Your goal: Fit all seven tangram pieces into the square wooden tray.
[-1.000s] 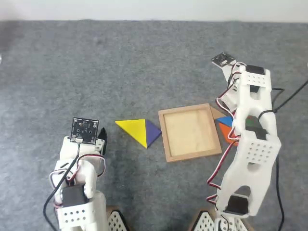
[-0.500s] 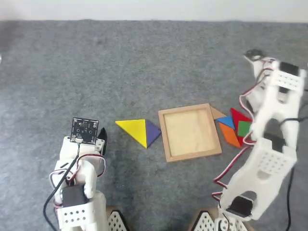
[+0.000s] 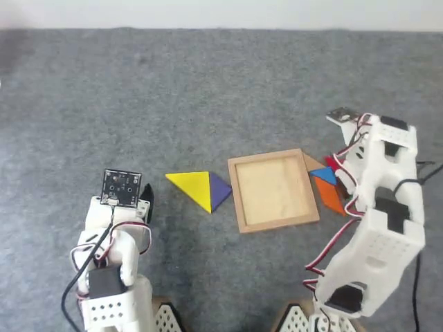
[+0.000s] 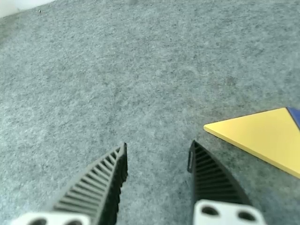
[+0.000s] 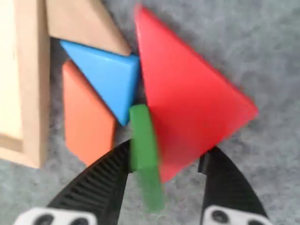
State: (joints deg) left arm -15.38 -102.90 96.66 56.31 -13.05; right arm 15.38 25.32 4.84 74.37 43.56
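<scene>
Left gripper hangs partly open, holding nothing, over grey carpet beside the flat yellow triangle, which touches a purple piece. Next comes the square wooden tray. Tan, blue and orange pieces crowd its right rim. The right gripper, parted, straddles the green block and a corner of the red triangle.

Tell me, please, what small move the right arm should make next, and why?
Probably lower the right gripper and close it: it is open, straddling the green piece and a corner of the red triangle, and the wooden tray holds nothing.
</scene>
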